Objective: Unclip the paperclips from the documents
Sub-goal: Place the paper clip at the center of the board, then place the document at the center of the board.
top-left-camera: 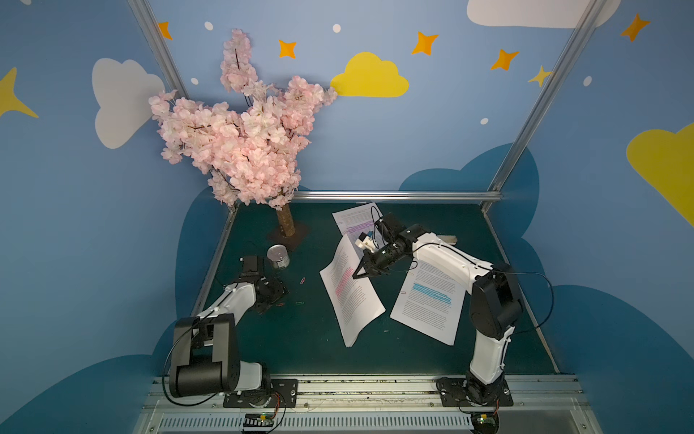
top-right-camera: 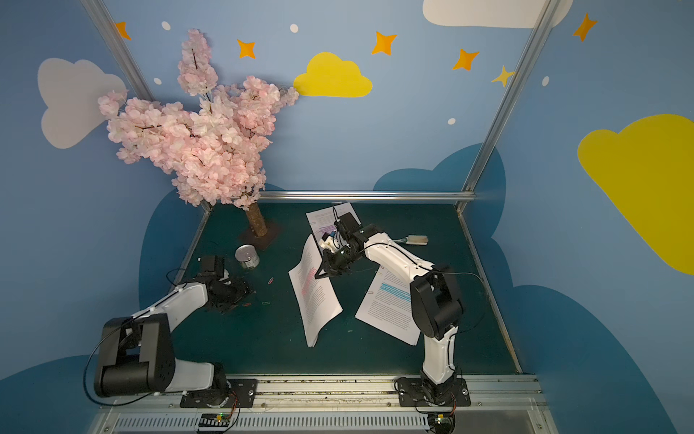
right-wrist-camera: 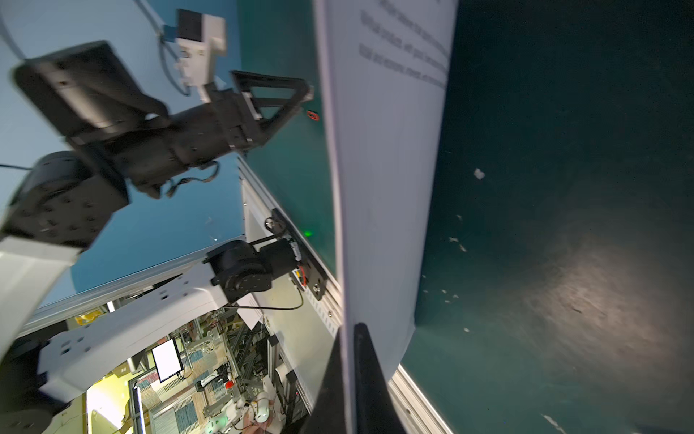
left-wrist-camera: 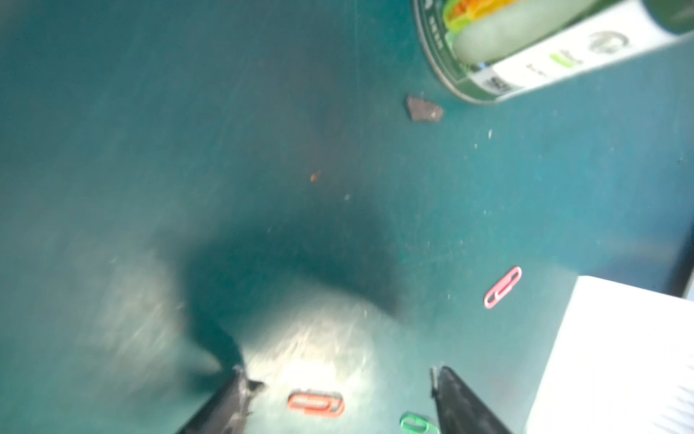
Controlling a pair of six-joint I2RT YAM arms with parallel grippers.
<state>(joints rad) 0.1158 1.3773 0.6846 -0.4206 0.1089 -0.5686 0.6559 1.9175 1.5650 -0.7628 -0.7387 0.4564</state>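
Note:
Three documents lie on the green table [top-left-camera: 300,338]: one with a purple band [top-left-camera: 353,221], one with a pink band [top-left-camera: 351,297] and one with a blue band [top-left-camera: 428,300]. My right gripper [top-left-camera: 356,272] is shut on the right edge of the pink-band document [right-wrist-camera: 386,188] and holds that edge up off the table. My left gripper [left-wrist-camera: 337,370] is open just above the table, with a red paperclip [left-wrist-camera: 315,404] lying loose between its fingers. A green paperclip [left-wrist-camera: 417,422] and a pink paperclip [left-wrist-camera: 502,287] lie close by.
A tin can [top-left-camera: 278,256] stands behind the left gripper [top-left-camera: 263,306]. A blossom tree's trunk [top-left-camera: 287,221] rises at the back left. A small brush [top-right-camera: 413,239] lies at the back right, behind the right arm. A metal rail [top-left-camera: 394,195] bounds the far edge.

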